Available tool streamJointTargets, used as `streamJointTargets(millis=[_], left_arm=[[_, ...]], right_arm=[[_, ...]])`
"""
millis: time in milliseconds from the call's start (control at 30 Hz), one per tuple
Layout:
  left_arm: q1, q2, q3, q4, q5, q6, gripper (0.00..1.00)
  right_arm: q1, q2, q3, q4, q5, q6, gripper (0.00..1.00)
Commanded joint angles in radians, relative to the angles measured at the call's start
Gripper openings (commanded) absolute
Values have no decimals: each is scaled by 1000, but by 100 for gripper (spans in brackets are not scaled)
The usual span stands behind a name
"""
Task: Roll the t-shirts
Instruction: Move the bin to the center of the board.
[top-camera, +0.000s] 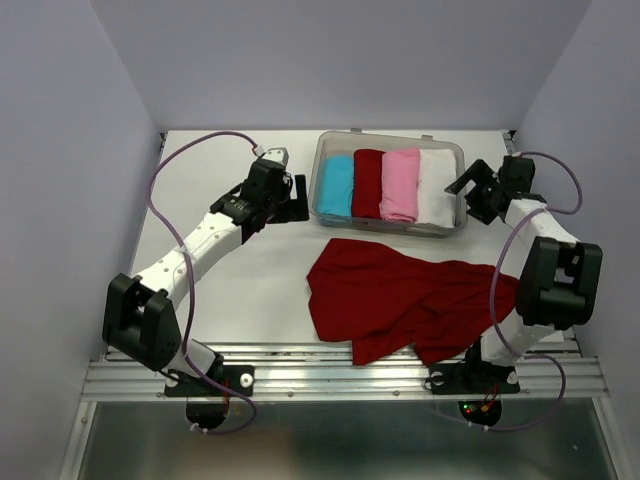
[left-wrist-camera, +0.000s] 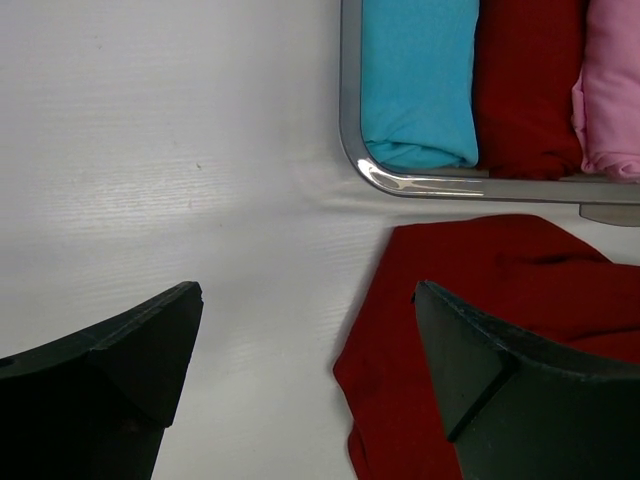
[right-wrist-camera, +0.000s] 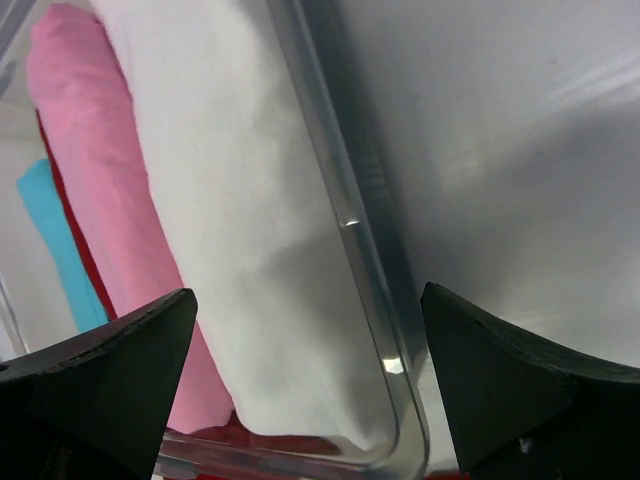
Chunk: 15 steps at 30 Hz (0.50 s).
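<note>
A large dark red t-shirt (top-camera: 410, 297) lies crumpled and unrolled on the white table, near the front; its edge shows in the left wrist view (left-wrist-camera: 470, 290). Rolled cyan (top-camera: 335, 186), dark red (top-camera: 368, 184), pink (top-camera: 400, 183) and white (top-camera: 436, 186) t-shirts lie side by side in a clear plastic tub (top-camera: 389, 140). My left gripper (top-camera: 296, 197) is open and empty, just left of the tub, above the table. My right gripper (top-camera: 468, 195) is open and empty at the tub's right wall, over the white roll (right-wrist-camera: 230, 220).
The tub's rim (left-wrist-camera: 352, 150) curves near the left gripper. White walls close in the table at back and sides. A metal rail (top-camera: 340, 375) runs along the front edge, where both arm bases stand.
</note>
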Motion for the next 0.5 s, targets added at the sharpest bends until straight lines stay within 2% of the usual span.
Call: streamJointTargets(millis=[0,67,133,200,467], left_arm=[[1,-56,-5,-8,-21,32,99],[1,-60,-13,-8,-29,35,99],[2,-62,-14,-8,-32,36,99],[1,-64,-17,-8,-35,35,99],[2,-100,-51,-11,-62,22,99]], right_arm=[[-9,54,28,198,-219,-27,100],[-9,64,24,285,-275,-13,100],[3,86,53,304,-353,-10,100],[29,135,97,283,-380,-34,100],[278,336,408,162,-401,-83,100]])
